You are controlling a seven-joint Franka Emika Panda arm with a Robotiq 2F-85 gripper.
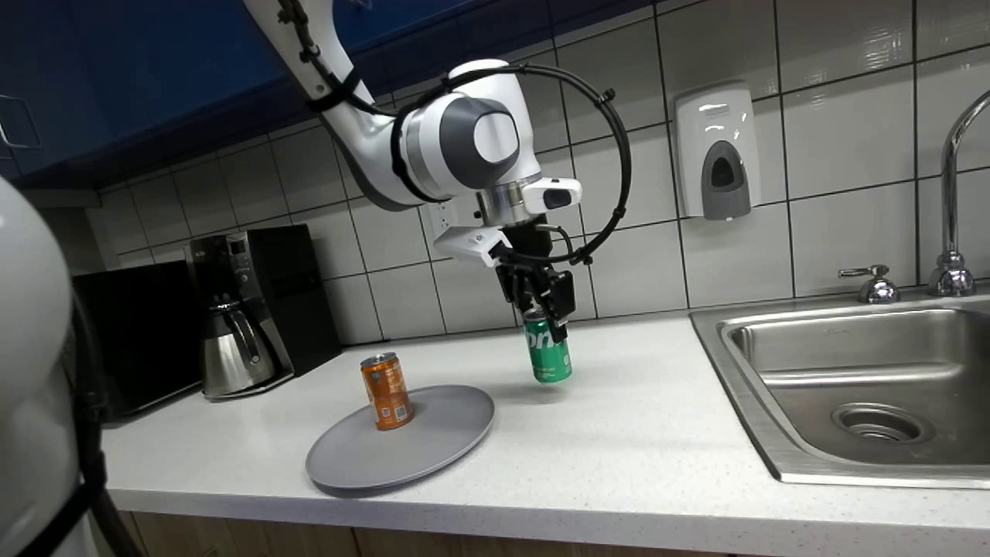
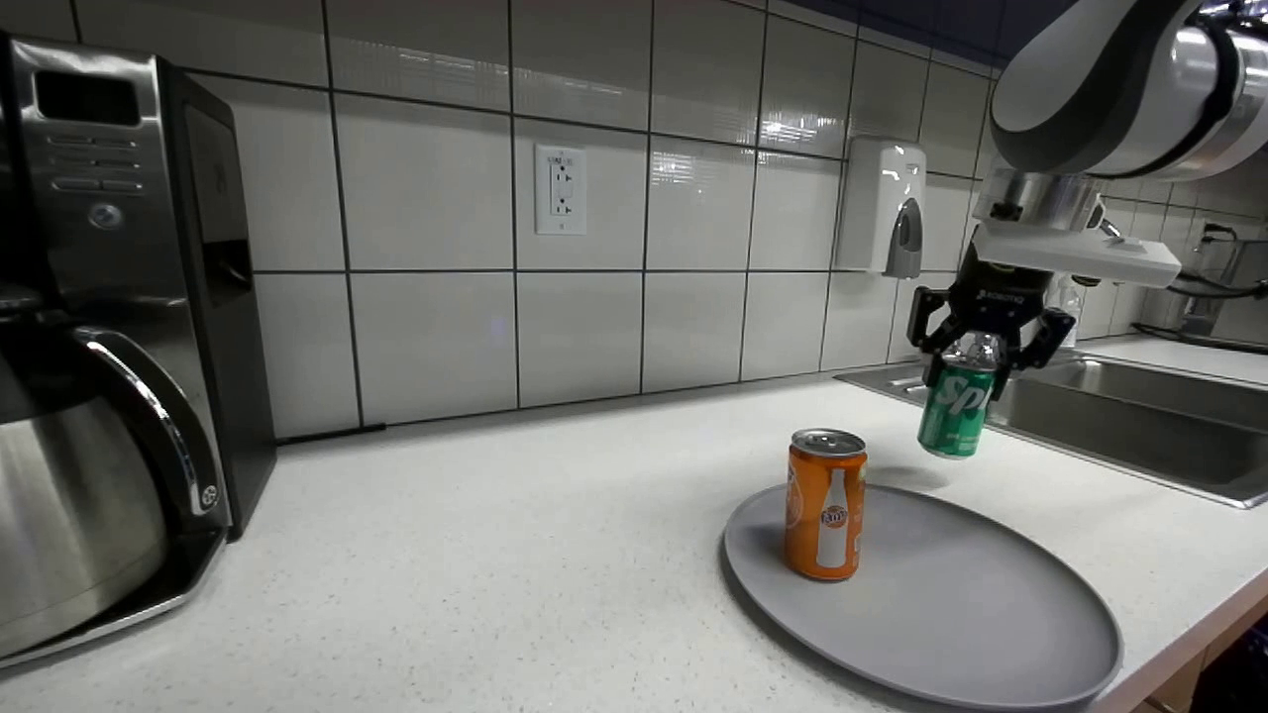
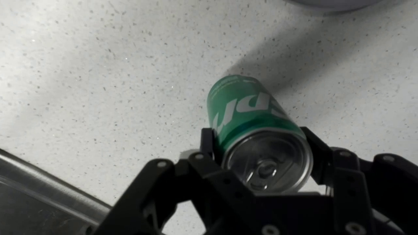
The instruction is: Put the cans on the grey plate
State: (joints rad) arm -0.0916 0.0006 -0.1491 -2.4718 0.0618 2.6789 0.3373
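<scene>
- Says "Spr" on the green, silver-topped can (image 3: 254, 120), clamped in the black claw (image 2: 965, 380) above speckled white counter (image 2: 446, 555)
- Sports bottle art (image 2: 832, 545) on the orange can (image 2: 826, 505), upright on the round matte-grey plate (image 2: 971, 614)

In an exterior view, the plate (image 1: 452, 425) lies close to the front edge of the counter (image 1: 619, 441), the standing can (image 1: 387, 392) on it. The sink (image 1: 754, 402) is set in the counter at right. Between the two, nearer the back edge than the plate, the held can (image 1: 550, 361) hangs above the counter in the gripper (image 2: 965, 378). At left, by the back edge, stands the coffee maker (image 1: 286, 286).
</scene>
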